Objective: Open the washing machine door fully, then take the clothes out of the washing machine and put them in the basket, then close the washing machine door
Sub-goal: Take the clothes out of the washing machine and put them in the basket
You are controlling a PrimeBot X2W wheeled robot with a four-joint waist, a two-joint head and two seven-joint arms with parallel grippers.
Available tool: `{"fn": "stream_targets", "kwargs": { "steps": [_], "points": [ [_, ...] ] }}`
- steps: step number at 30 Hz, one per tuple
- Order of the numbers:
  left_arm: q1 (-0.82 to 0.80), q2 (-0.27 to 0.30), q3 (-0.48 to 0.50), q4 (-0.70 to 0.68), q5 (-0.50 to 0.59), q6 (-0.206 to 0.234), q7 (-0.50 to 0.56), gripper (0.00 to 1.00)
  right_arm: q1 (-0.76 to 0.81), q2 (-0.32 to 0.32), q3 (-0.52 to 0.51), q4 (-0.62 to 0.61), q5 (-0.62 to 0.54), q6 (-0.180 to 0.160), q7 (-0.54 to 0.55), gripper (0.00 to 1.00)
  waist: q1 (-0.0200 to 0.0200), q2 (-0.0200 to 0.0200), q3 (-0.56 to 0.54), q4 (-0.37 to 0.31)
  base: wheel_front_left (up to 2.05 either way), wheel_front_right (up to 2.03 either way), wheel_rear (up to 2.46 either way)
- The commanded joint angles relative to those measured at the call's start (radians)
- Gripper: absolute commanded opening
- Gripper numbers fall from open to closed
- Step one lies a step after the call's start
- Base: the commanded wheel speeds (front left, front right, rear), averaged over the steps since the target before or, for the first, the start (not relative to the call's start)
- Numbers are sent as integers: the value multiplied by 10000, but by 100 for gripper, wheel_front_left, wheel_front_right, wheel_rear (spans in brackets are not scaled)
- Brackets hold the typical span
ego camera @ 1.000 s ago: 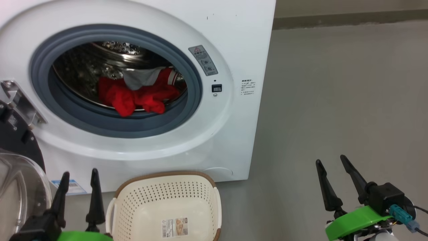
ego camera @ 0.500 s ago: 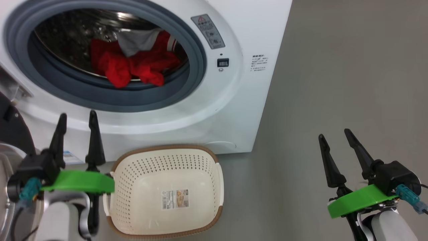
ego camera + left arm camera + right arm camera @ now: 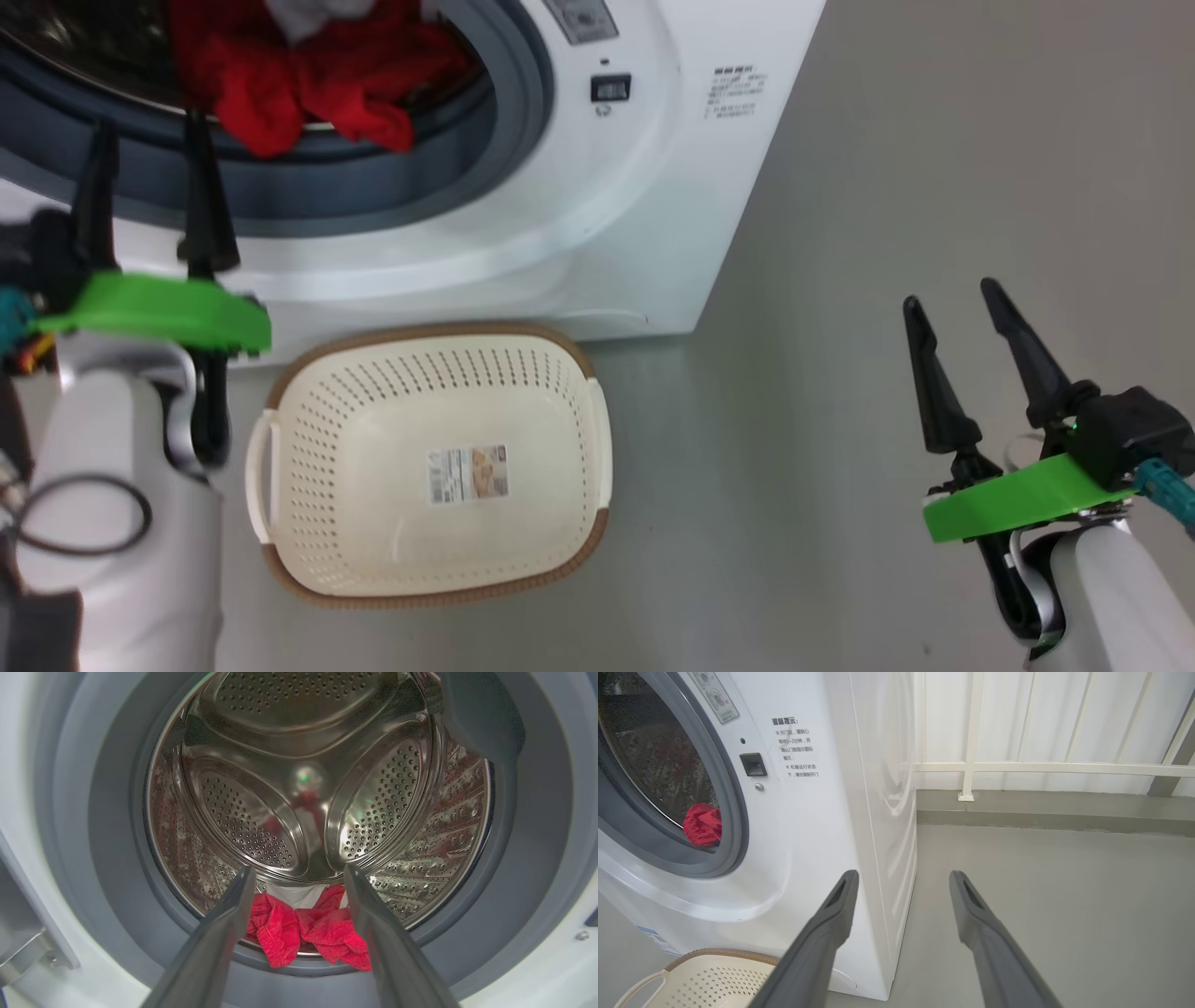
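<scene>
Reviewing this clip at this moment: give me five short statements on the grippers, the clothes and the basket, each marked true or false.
1. The basket holds no clothes. True.
2. The clothes lie at the front lower edge of the drum. True.
3. The left gripper is shut on the clothes. False: its fingers stand apart, aimed at the clothes, gripping nothing.
4. The right gripper reaches into the drum. False: it hangs open over the floor, to the right of the washing machine.
5. A paper label lies on the basket's bottom. True.
</scene>
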Motion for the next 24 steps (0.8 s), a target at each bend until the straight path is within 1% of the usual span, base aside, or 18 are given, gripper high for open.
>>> {"fn": "stream_targets", "kwargs": {
  "steps": [1,3,6,7,18,21,24],
  "points": [
    [-421,474,215,-19,-122,-70,-73,100,-177,-92,96,-316,43,65,-65,100,0,-1,684,-200,0,0,0],
    [-1115,588,156,521,-112,-143,-74,100,-293,-84,22,-393,50,65,-65,100,0,-1,1021,-292,0,0,0],
    [-1713,786,190,1090,-105,-178,-74,100,-432,-74,61,-478,68,65,-65,100,0,-1,1286,-440,0,0,0],
    [-1713,786,190,1090,-105,-178,-74,100,-432,-74,61,-478,68,65,-65,100,0,-1,1286,-440,0,0,0],
    [-3670,1268,1,3123,182,-99,-75,100,-657,12,164,-637,154,65,-65,100,0,-1,2086,-823,0,0,0],
    [-4148,1497,15,3862,186,-17,-55,100,-736,28,252,-651,170,65,-65,100,0,-1,2231,-923,0,0,0],
    [-4594,1786,30,4568,216,172,76,100,-838,46,388,-708,231,65,-65,100,0,-1,2383,-1057,0,0,0]
  ]
}}
